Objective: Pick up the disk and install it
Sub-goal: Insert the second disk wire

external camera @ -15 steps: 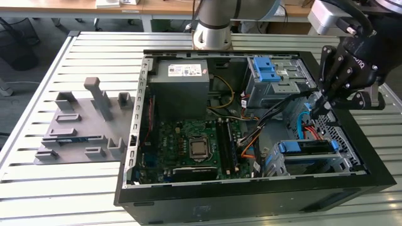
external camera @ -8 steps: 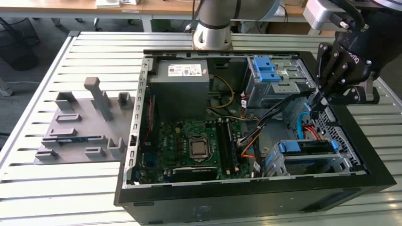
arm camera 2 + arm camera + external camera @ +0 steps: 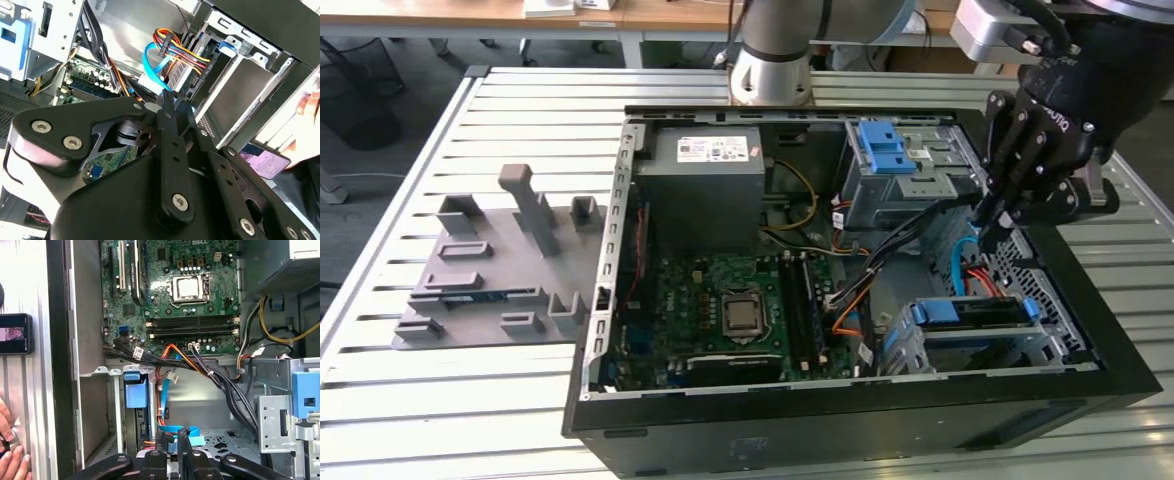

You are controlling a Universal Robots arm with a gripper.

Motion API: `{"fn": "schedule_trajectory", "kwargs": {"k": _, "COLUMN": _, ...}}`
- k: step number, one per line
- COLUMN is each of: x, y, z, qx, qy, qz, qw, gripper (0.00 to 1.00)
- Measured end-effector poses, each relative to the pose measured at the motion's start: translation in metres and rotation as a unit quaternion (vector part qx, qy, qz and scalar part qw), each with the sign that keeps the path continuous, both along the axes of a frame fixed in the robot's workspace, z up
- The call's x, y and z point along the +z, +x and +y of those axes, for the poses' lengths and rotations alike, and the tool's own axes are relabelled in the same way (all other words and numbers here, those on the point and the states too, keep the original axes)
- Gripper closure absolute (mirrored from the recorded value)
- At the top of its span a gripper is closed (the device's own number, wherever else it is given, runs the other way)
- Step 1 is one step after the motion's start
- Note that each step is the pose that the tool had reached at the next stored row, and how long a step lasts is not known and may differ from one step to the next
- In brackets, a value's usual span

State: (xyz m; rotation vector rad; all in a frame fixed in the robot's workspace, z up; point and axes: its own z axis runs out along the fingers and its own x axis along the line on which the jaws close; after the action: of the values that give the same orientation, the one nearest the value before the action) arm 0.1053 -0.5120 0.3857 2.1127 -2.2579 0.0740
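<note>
Pincer [image 3: 983, 222] pointed downward, fingers slightly apart.

The gripper [image 3: 987, 222] hangs inside the open case [image 3: 854, 410], at its right in the exterior view, with little room round it. Just left of it a bundle of cables [image 3: 907, 225] crosses the gap from the far drive cage [image 3: 907, 170] toward the motherboard [image 3: 720, 300]. A blue cable [image 3: 175, 432] loops directly under the fingertips. Near of the gripper the disk [image 3: 974, 312] already fills its bay, closing that slot. The case's right wall [image 3: 1067, 270] hems the gripper in closely. Left of the case, the table [image 3: 520, 110] is open apart from a grey fixture [image 3: 494, 270]. In the first wrist view a hand [image 3: 7, 450] and a phone [image 3: 15, 334] lie on the table outside the case wall.
</note>
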Motion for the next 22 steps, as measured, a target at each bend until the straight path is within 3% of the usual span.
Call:
{"fn": "schedule_trajectory", "kwargs": {"k": 2, "x": -0.0017, "y": 0.0000, "z": 0.0021, "qx": 0.000, "qy": -0.0053, "qz": -0.0002, "qw": 1.0000, "gripper": 0.76}}
{"fn": "schedule_trajectory", "kwargs": {"k": 8, "x": -0.0070, "y": -0.0001, "z": 0.0025, "qx": 0.000, "qy": -0.0252, "qz": -0.0006, "qw": 0.9997, "gripper": 0.76}}
{"fn": "schedule_trajectory", "kwargs": {"k": 17, "x": -0.0164, "y": -0.0001, "z": 0.0025, "qx": 0.000, "qy": -0.0466, "qz": -0.0009, "qw": 0.9989, "gripper": 0.76}}
{"fn": "schedule_trajectory", "kwargs": {"k": 19, "x": -0.0191, "y": -0.0001, "z": 0.0025, "qx": 0.000, "qy": -0.0501, "qz": -0.0009, "qw": 0.9987, "gripper": 0.76}}
{"fn": "schedule_trajectory", "kwargs": {"k": 22, "x": -0.0243, "y": -0.0001, "z": 0.0025, "qx": 0.000, "qy": -0.0499, "qz": -0.0012, "qw": 0.9988, "gripper": 0.76}}
